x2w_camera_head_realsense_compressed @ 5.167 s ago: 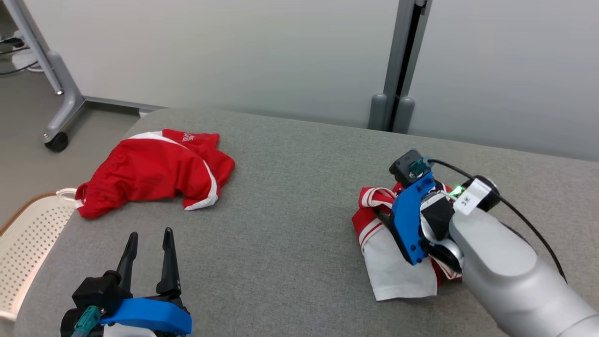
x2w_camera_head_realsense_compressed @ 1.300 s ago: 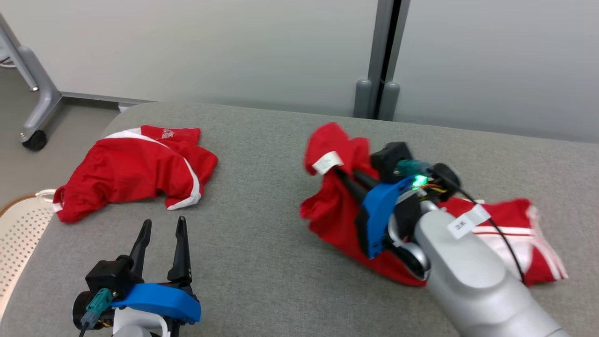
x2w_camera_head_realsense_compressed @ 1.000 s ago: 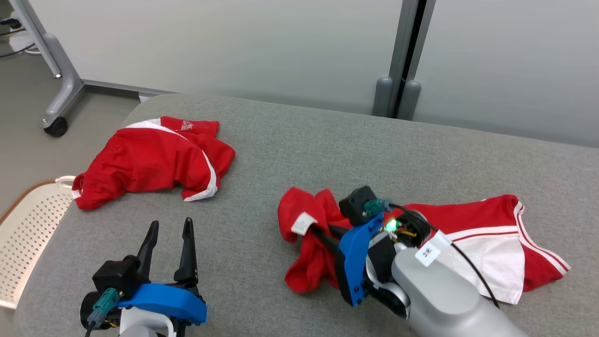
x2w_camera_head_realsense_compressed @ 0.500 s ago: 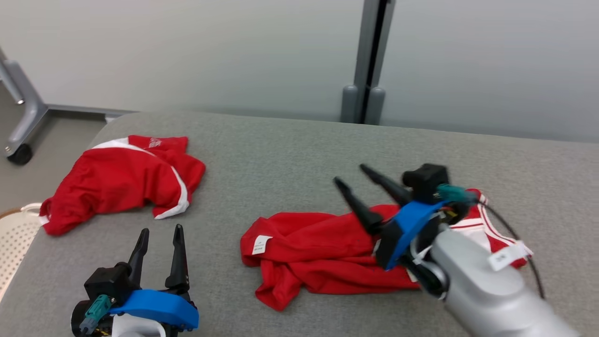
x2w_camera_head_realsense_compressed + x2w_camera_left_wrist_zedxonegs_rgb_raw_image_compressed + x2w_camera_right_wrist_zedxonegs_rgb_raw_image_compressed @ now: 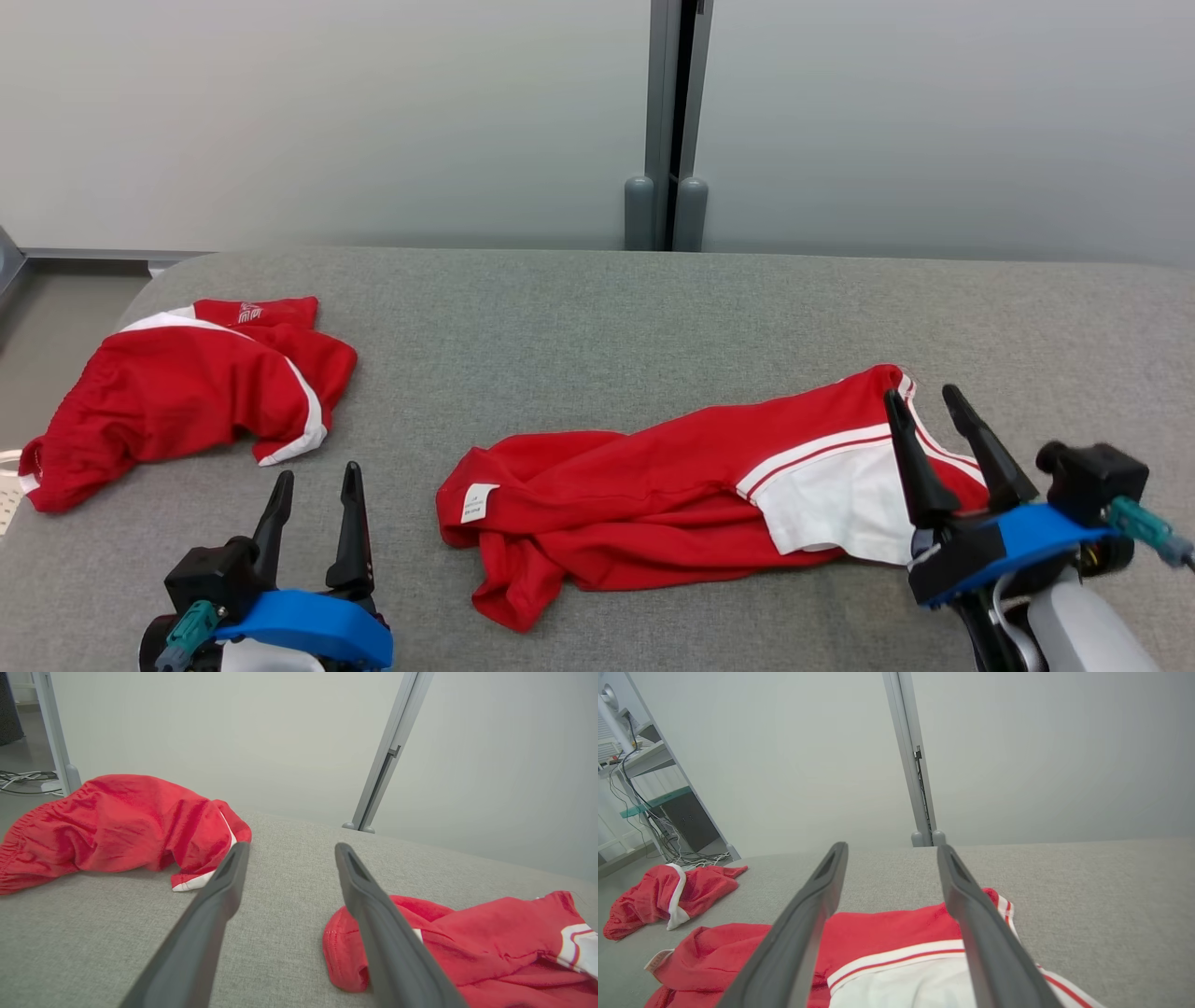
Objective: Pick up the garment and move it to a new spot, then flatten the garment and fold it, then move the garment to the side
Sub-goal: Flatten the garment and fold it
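A red garment (image 5: 653,495) with a white panel and red-white stripes lies crumpled and stretched across the middle of the grey table (image 5: 579,317); a white label shows at its left end. In the right wrist view the same garment (image 5: 887,947) lies just below and ahead of the fingers. My right gripper (image 5: 924,399) hovers open over its right, white end, nothing between the fingers. At the lower left my left gripper (image 5: 316,476) stands open and empty, with the garment's left end (image 5: 467,947) to its right.
A second red and white garment (image 5: 177,397) lies bunched at the table's left edge, seen too as a red heap (image 5: 117,826) and a small pile (image 5: 668,896). A grey post (image 5: 667,121) stands behind the table. A sliver of white basket (image 5: 7,485) sits at far left.
My right gripper has opened, let go of the garment and drawn back to the lower right. The garment now lies spread on the table. The camera has shifted; the left arm has moved too.
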